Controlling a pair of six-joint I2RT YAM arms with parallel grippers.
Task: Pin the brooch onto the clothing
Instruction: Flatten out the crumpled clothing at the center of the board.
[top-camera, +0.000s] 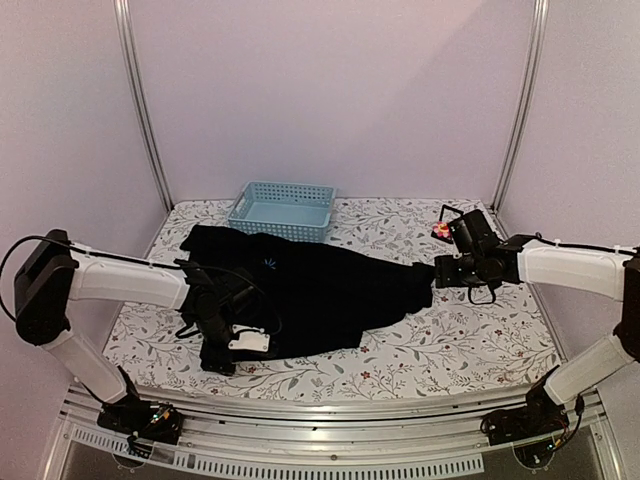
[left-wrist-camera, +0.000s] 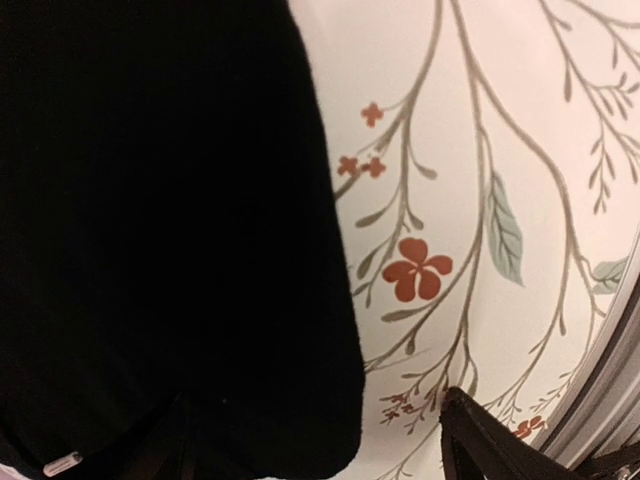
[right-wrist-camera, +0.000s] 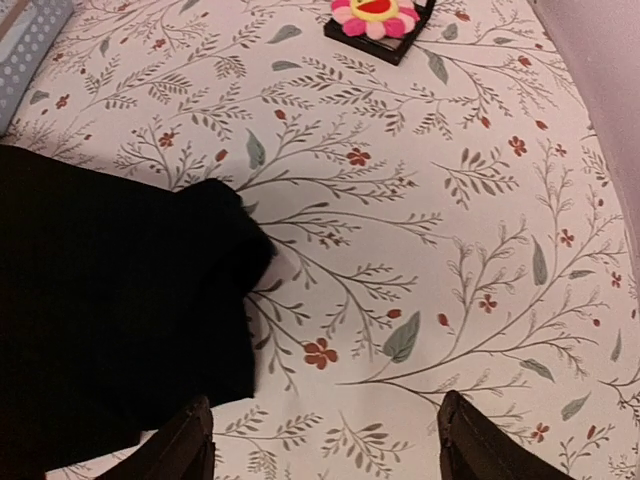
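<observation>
Here we go: my right fingers (right-wrist-camera: 478, 448) are spread wide with nothing between them, hovering over the flowered tabletop (right-wrist-camera: 480, 250) just beside the sleeve end of the clothing (right-wrist-camera: 100, 300). My left fingers (left-wrist-camera: 492, 452) stand wide too, low over the clothing's near-left edge, gripping nothing. And the brooch (right-wrist-camera: 375, 12)? It's up ahead of my right fingers, sitting on its black stand (right-wrist-camera: 398, 45) at the far right of the tabletop, well apart from the fabric. As I read it, the clothing is laid out and that's all that's done. Picking up the brooch, carrying it over and pinning it are all left. Count: one brooch, one black stand, one piece of clothing with one blue emblem (top-camera: 268, 264), one blue basket (top-camera: 283, 228) at the back.
</observation>
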